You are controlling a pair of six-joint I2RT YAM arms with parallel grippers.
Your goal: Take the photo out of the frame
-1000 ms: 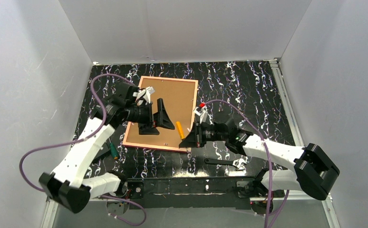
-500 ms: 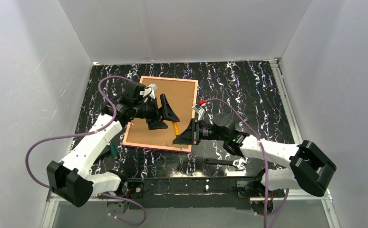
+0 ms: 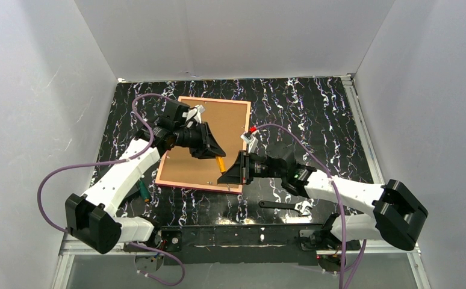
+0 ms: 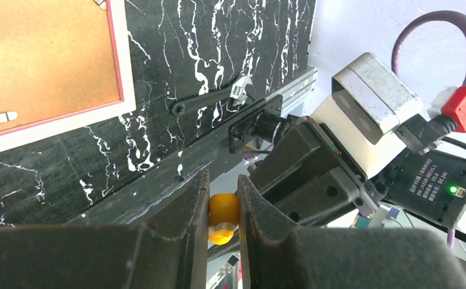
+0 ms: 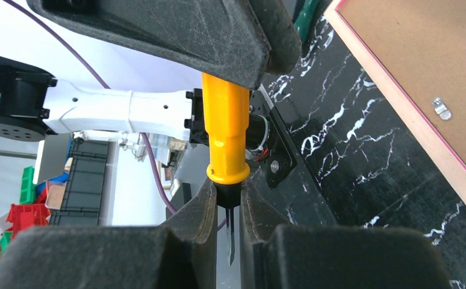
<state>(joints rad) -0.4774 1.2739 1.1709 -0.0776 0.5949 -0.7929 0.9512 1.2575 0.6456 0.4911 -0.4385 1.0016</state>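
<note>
frame (image 3: 227, 123) | pink-red border — brown back panel up | lying flat, left-centre

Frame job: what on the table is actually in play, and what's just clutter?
In play: frame, back side up; yellow screwdriver, gripped by left gripper and right gripper, likely for the back clips.
Lying about: wrench; green-handled screwdriver beside the frame.

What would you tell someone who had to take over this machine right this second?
Left end effector: shut on the screwdriver by its yellow handle.
Right end effector: shut on the same screwdriver near its blade, in mid-air.
Frame: face down on the table, brown back panel in place.
Photo: not visible, probably under that panel.
Done: nothing out yet.
Left: pass the tool to one arm, free the panel, lift out the photo.
</note>
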